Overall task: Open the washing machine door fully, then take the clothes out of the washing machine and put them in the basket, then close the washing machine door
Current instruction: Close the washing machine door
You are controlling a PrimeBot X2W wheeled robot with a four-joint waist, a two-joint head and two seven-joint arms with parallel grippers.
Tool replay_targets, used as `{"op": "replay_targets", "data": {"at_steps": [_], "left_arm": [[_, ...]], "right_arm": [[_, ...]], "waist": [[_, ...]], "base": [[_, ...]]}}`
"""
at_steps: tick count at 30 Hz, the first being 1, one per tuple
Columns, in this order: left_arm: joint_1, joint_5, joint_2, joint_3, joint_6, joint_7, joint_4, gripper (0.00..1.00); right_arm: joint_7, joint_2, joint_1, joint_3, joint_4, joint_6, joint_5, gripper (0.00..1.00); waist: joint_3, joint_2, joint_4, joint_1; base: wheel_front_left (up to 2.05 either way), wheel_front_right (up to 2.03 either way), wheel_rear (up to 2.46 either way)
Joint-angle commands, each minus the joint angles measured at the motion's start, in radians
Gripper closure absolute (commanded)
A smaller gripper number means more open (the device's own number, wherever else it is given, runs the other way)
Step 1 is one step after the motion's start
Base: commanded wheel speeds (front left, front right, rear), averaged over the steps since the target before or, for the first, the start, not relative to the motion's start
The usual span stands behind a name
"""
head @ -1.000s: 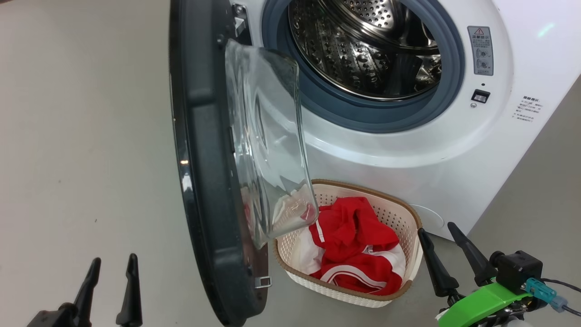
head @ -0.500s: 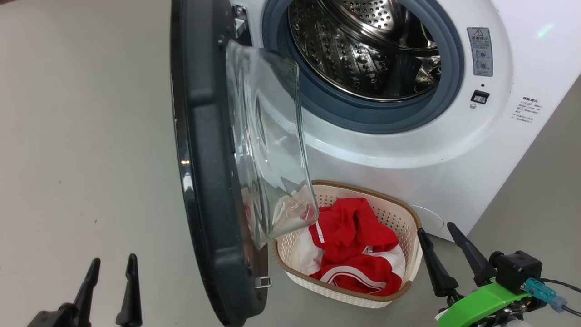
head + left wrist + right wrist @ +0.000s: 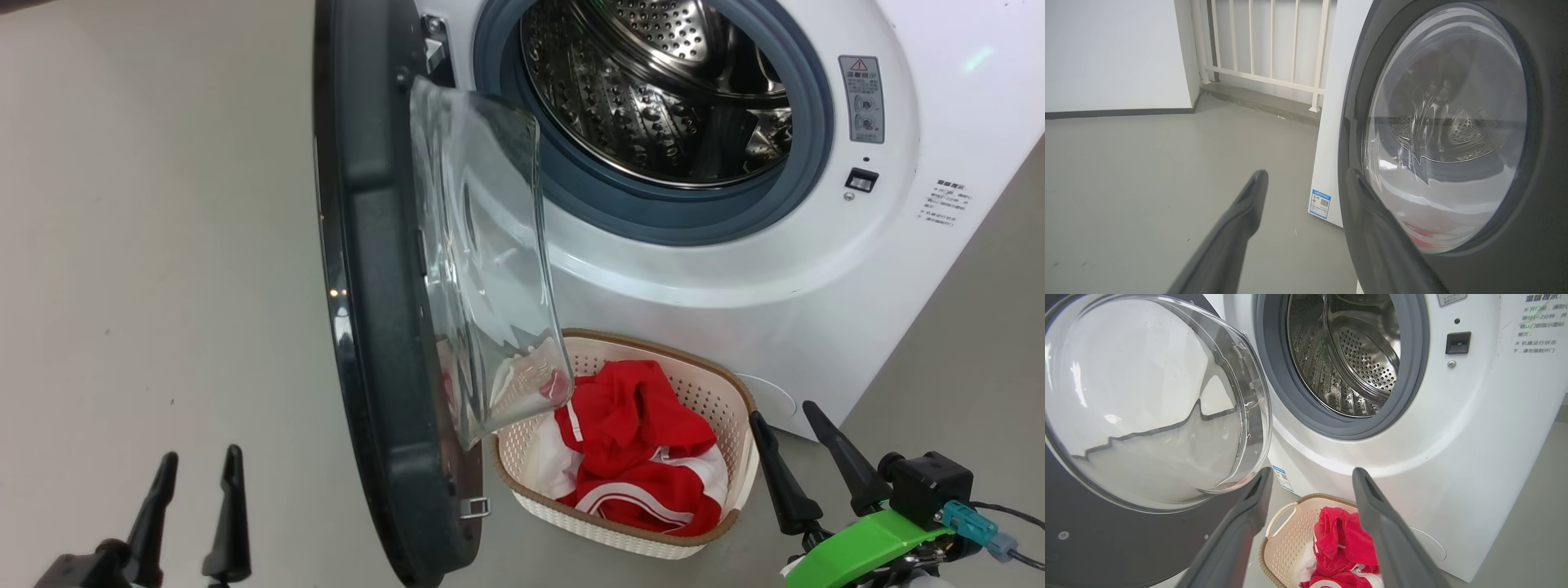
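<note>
The white washing machine (image 3: 816,269) stands with its steel drum (image 3: 661,90) bare of laundry. Its black-rimmed door (image 3: 367,286) hangs wide open, edge-on to me, glass bowl (image 3: 486,261) facing the machine. Red and white clothes (image 3: 637,457) lie heaped in the cream basket (image 3: 718,392) on the floor below the drum. My left gripper (image 3: 196,465) is open and holds nothing, low on the outer side of the door (image 3: 1453,134), a little apart from it. My right gripper (image 3: 784,416) is open too, just right of the basket (image 3: 1286,543) and above the clothes (image 3: 1339,539).
Grey floor (image 3: 147,245) stretches left of the door. A white wall and a pale railing (image 3: 1265,45) stand behind the machine's side panel, which carries a small blue label (image 3: 1320,203). The door latch slot (image 3: 863,179) sits right of the grey seal.
The whole head view has slipped slightly down and right, so the camera moved. Both grippers stay open and the clothes, basket and door keep their places.
</note>
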Motion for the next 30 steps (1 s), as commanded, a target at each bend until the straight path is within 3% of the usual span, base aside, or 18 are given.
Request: {"op": "replay_targets", "data": {"at_steps": [1, 2, 3, 4, 9, 15, 16, 23, 30], "left_arm": [[-0.037, -0.025, 0.031, 0.025, -0.006, -0.012, -0.033, 0.33], [-0.042, -0.036, 0.037, 0.023, -0.006, -0.012, -0.037, 0.60], [-0.047, -0.050, 0.043, 0.021, -0.006, -0.012, -0.041, 0.95], [-0.052, -0.068, 0.050, 0.018, -0.006, -0.012, -0.045, 1.00], [-0.075, -0.148, 0.098, -0.005, -0.006, -0.012, -0.058, 1.00], [-0.124, -0.330, 0.230, -0.065, -0.006, -0.012, -0.077, 1.00], [-0.143, -0.415, 0.283, -0.090, -0.006, -0.012, -0.084, 1.00], [-0.203, -0.744, 0.482, -0.196, -0.006, 0.013, -0.129, 1.00], [-0.270, -1.058, 0.624, -0.291, -0.006, 0.133, -0.205, 1.00]], "right_arm": [[-0.006, -0.004, -0.012, 0.020, -0.021, 0.005, -0.007, 0.00], [-0.006, -0.003, -0.012, 0.020, -0.021, 0.005, -0.006, 0.00], [-0.006, -0.002, -0.012, 0.021, -0.020, 0.005, -0.006, 0.00], [-0.006, -0.001, -0.013, 0.022, -0.020, 0.005, -0.006, 0.00], [-0.006, 0.001, -0.014, 0.023, -0.021, 0.005, -0.005, 0.00], [-0.006, 0.003, -0.011, 0.023, -0.024, 0.005, -0.006, 0.00], [-0.006, 0.004, -0.011, 0.024, -0.025, 0.005, -0.006, 0.00], [-0.006, 0.008, -0.012, 0.023, -0.029, 0.005, -0.008, 0.00], [-0.006, 0.003, -0.029, 0.020, -0.030, 0.005, -0.011, 0.00]], "waist": [[-0.003, 0.0000, -0.001, 0.0000], [-0.004, 0.0000, -0.001, 0.0000], [-0.005, 0.0000, -0.003, 0.0000], [-0.005, 0.0000, -0.004, 0.0000], [-0.006, 0.0000, -0.010, 0.0000], [-0.003, 0.0000, -0.020, 0.0000], [0.000, 0.0000, -0.025, 0.0000], [0.019, 0.0000, -0.047, 0.0000], [0.049, 0.0000, -0.066, 0.0000]], "base": [[0.00, 0.00, 0.00], [0.00, 0.00, 0.00], [0.00, 0.00, 0.00], [0.00, 0.00, 0.00], [0.00, 0.00, 0.00], [0.00, 0.00, 0.00], [0.00, 0.00, 0.00], [0.00, 0.00, 0.00], [0.00, 0.00, 0.00]]}}
